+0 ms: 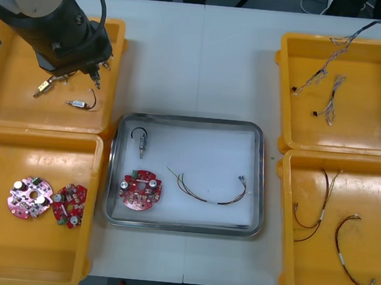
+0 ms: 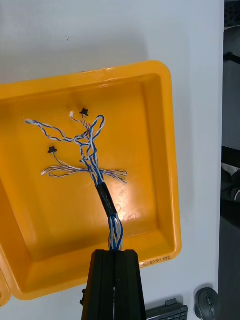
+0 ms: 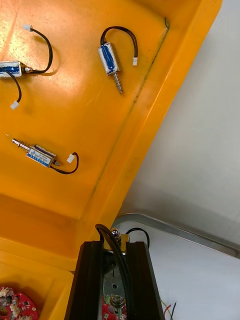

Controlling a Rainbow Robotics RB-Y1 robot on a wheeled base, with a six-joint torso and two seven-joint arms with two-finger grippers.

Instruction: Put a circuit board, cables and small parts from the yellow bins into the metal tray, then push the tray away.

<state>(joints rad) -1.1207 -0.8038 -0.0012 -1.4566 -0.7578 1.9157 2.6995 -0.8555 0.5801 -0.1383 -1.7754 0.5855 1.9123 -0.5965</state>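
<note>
Pale, smooth, matte table (image 1: 196, 64); dark floor past its far edge.

Far left: far-left yellow bin (image 1: 15, 105), glossy moulded plastic, square, with rounded corners and sloped walls. Holds four loose small metal parts (image 3: 109, 59), blue-wrapped cylinders with bare pins and short looping black leads. Above that bin's inner side, close to the tray's corner: left gripper (image 3: 115, 244). Pinches a small metal part (image 3: 114, 270) between its black fingers, a black lead arcing past the fingertips.

Nearer: near-left yellow bin (image 1: 36, 256). Carries two spare round circuit boards (image 1: 28, 198), red and studded with silver cans, just beside each other.

Centre: metal tray (image 1: 192, 120), shiny rounded rim, white inside. Contains a round red circuit board (image 1: 140, 190) in its near left corner, a second small metal part (image 1: 142, 145) just beyond it, and a thin red and yellow cable (image 1: 206, 195) curving across the middle.

Right: far-right yellow bin (image 1: 377, 124), with right gripper (image 2: 115, 251) above it. Clamps a twisted blue and white cable (image 2: 106, 199) just past its black sleeve; thin branches fan out over the bin floor. Beside them lies another blue and white cable (image 1: 331, 104).

Nearer: near-right yellow bin (image 1: 371, 196), with two thin cables (image 1: 314, 208) well apart.

Past the far-right bin's rim: computer mouse (image 2: 205, 301) and a keyboard (image 2: 167, 311) corner.
</note>
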